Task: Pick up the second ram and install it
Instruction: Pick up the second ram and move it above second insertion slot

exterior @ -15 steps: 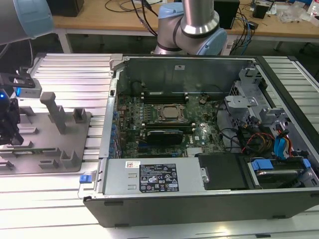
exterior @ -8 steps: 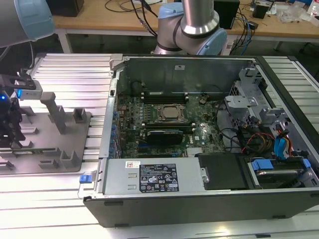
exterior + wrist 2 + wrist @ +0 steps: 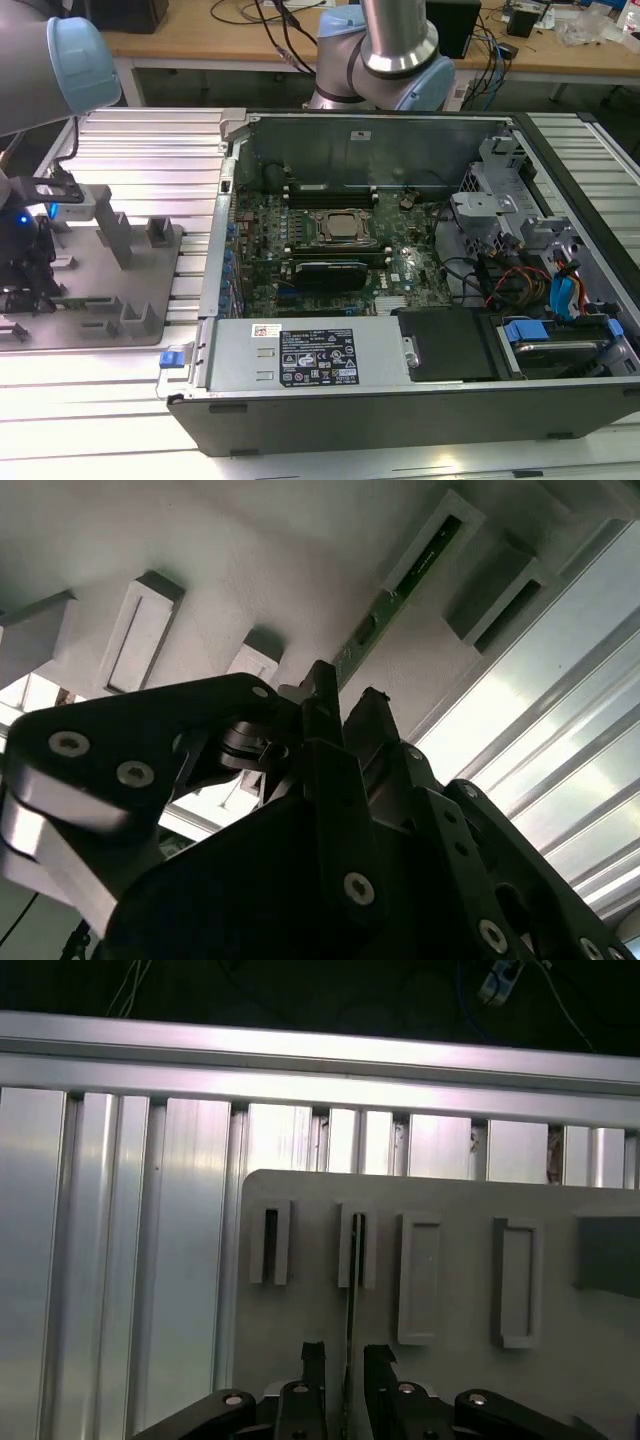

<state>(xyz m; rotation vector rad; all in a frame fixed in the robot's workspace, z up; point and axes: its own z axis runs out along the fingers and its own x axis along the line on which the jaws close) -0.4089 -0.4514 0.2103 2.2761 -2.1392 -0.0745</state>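
Note:
The second ram (image 3: 352, 1280) stands on edge in a slot of the grey holder tray (image 3: 460, 1195), showing as a thin green strip. In both wrist views my gripper (image 3: 345, 1358) is open, with its two black fingers straddling the stick's near end and a small gap on each side. In the second wrist view the green ram (image 3: 385, 605) runs from a slotted post down between the gripper's (image 3: 345, 705) tips. In the exterior view the gripper (image 3: 28, 262) hangs over the holder tray (image 3: 110, 310) at that view's left.
The open computer case (image 3: 400, 380) lies at the exterior view's right of the tray, with its motherboard (image 3: 400, 275) and silver processor (image 3: 345, 228) exposed. Upright grey posts (image 3: 115, 240) rise from the tray. Ribbed aluminium table (image 3: 120, 1260) surrounds it.

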